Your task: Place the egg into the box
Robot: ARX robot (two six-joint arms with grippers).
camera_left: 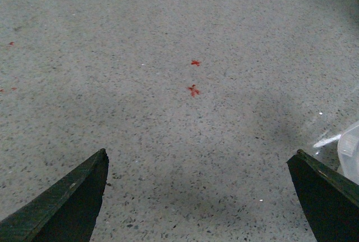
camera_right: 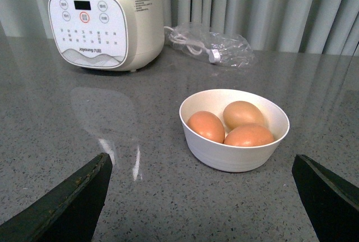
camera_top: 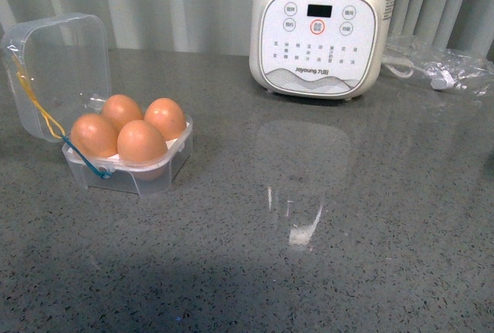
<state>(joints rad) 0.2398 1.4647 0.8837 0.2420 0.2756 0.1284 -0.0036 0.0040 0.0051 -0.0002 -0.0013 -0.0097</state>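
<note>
Grey speckled bench (camera_top: pixel 309 271) fills the lower part of the front view, with neither arm showing there. At left centre stands the box (camera_top: pixel 116 180), its clear lid (camera_top: pixel 54 62) tipped open behind it. All four holes hold an orange-brown egg (camera_top: pixel 141 141). The task's egg must be one of these, though nothing tells it from its neighbours.

In the wrist views, the left gripper (camera_left: pixel 199 152) is spread wide over bare bench and holds nothing. The right gripper (camera_right: pixel 202 156) is likewise spread and empty. It faces a white bowl (camera_right: pixel 235 160) in mid-frame that carries three more eggs.

With every hole filled, I judge the placing done. What remains is for the left arm to fold the lid down, which would need a gentle push so the eggs are not jolted.

A white appliance (camera_top: pixel 324 32) stands at the upper centre, well apart from the box.
</note>
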